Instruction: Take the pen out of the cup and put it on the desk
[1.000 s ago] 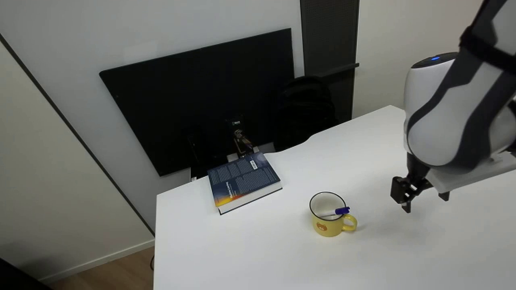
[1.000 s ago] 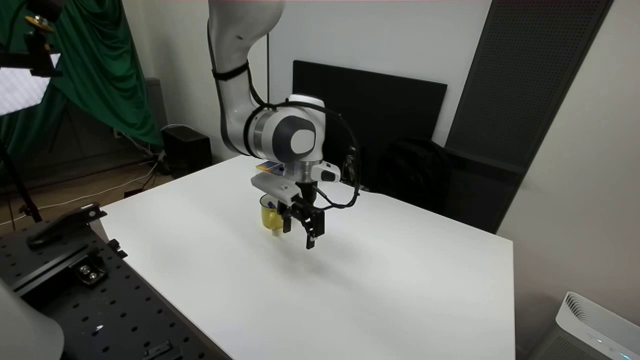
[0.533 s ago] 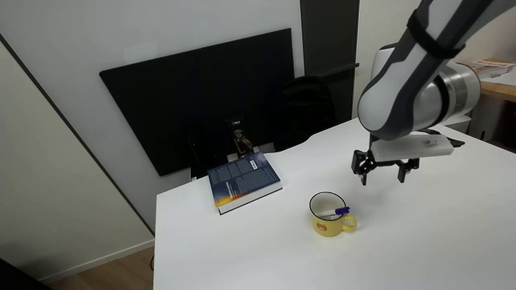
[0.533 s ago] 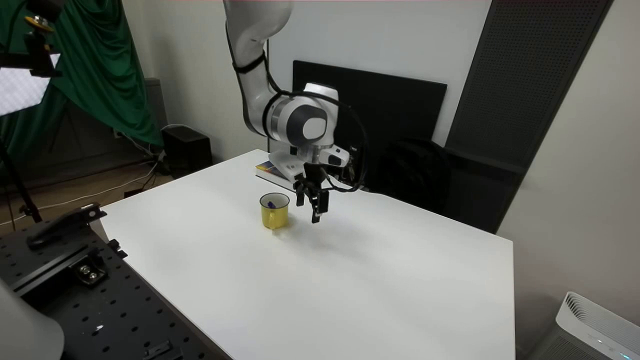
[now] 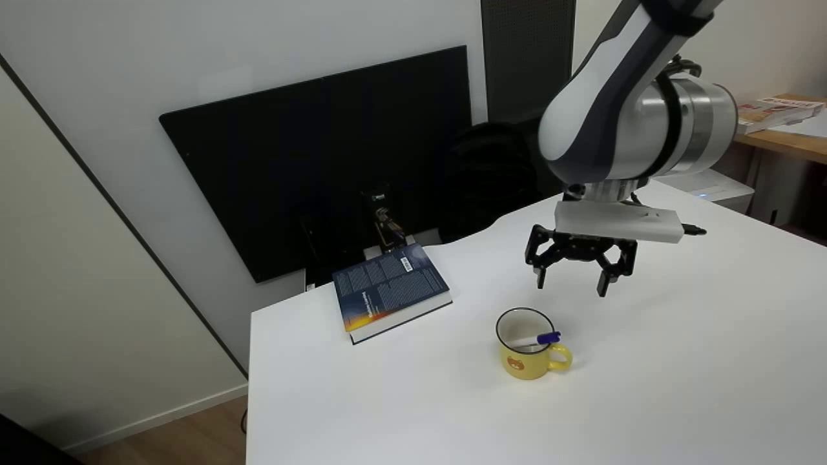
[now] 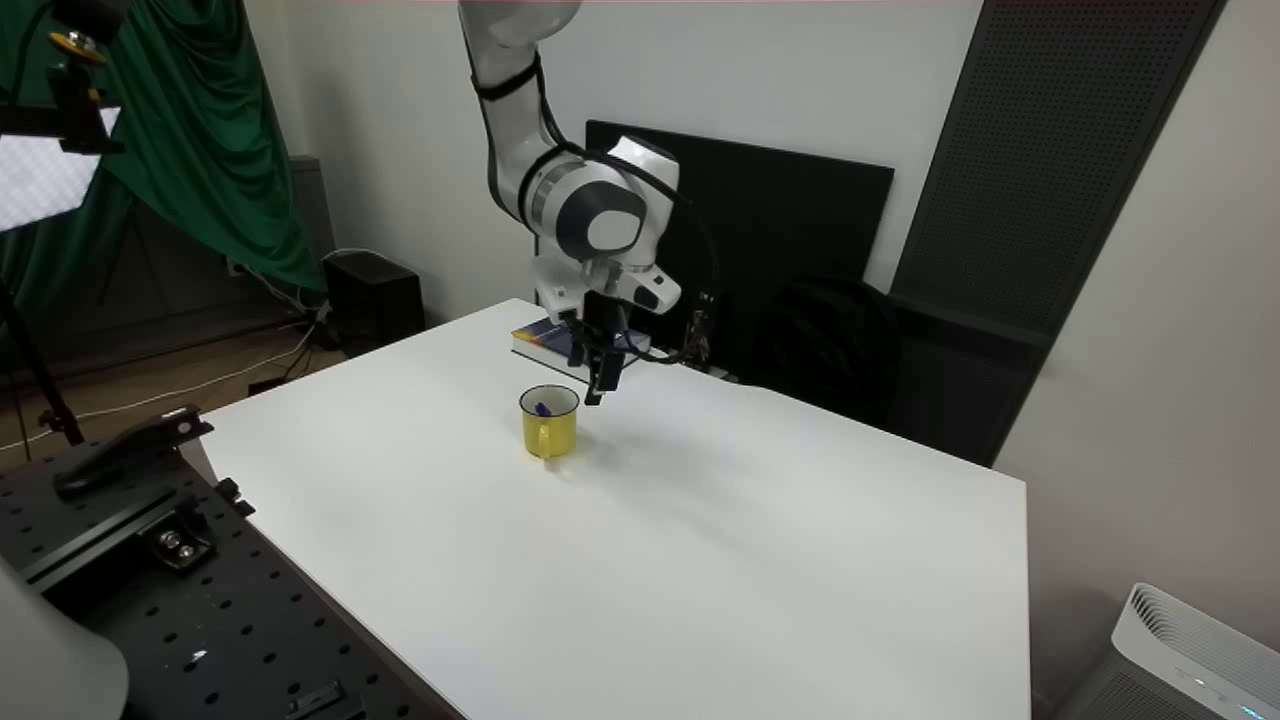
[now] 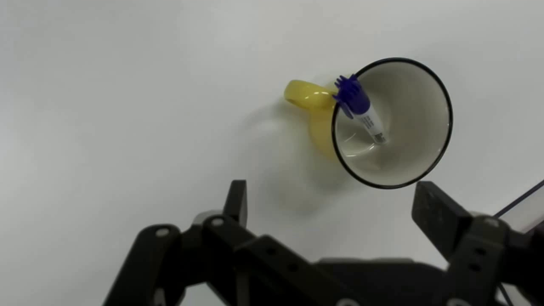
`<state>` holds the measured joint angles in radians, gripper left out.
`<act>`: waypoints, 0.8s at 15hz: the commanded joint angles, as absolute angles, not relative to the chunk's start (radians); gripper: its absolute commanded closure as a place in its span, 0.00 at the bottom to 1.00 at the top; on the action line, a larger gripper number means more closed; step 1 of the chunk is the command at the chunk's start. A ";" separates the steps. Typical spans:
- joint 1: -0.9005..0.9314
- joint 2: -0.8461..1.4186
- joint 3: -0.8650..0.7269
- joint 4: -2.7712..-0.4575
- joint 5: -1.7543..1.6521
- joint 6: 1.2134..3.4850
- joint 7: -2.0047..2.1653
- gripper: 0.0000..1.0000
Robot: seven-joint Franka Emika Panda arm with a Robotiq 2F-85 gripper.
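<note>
The yellow cup (image 5: 524, 367) stands upright on the white desk (image 5: 413, 407) with its handle out to the side. It also shows in an exterior view (image 6: 550, 436). The pen (image 5: 548, 338) leans inside the cup, its blue-purple cap at the rim on the handle side. In the wrist view the pen (image 7: 356, 100) has a white barrel reaching down into the cup (image 7: 425, 136). My gripper (image 5: 572, 289) is open and empty, above the desk and apart from the cup. In the wrist view the cup lies ahead of the gripper (image 7: 332, 183), towards its right finger.
A thick dark blue book (image 5: 391, 287) lies on the desk near the back edge, beside the cup. It also shows behind the gripper in an exterior view (image 6: 545, 345). A black panel (image 5: 323, 161) stands beyond the back edge. A wooden table with papers (image 5: 785, 139) is farther off.
The arm and open gripper have moved across the desk towards the cup side and the book, and the gripper has turned. The cup and pen have not moved.
</note>
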<state>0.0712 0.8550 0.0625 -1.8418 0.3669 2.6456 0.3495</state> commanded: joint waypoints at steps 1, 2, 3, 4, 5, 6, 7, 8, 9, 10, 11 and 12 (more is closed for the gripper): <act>0.071 0.858 0.062 -1.839 0.363 2.646 0.352 0.00; 0.072 0.860 0.061 -1.839 0.362 2.646 0.353 0.00; 0.072 0.861 0.059 -1.839 0.362 2.647 0.352 0.00; 0.071 0.861 0.058 -1.839 0.362 2.647 0.352 0.00; 0.071 0.861 0.058 -1.839 0.362 2.647 0.352 0.00; 0.071 0.861 0.058 -1.839 0.361 2.647 0.352 0.00; 0.071 0.861 0.058 -1.839 0.361 2.647 0.352 0.00; 0.071 0.861 0.058 -1.839 0.361 2.647 0.352 0.00; 0.079 0.864 0.056 -1.847 0.364 2.668 0.361 0.00; 0.086 0.865 0.056 -1.856 0.369 2.680 0.371 0.00; 0.084 0.866 0.065 -1.868 0.381 2.698 0.373 0.00; 0.099 0.865 0.057 -1.889 0.384 2.732 0.391 0.00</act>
<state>0.0786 0.8633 0.0583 -1.8533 0.3705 2.6683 0.3502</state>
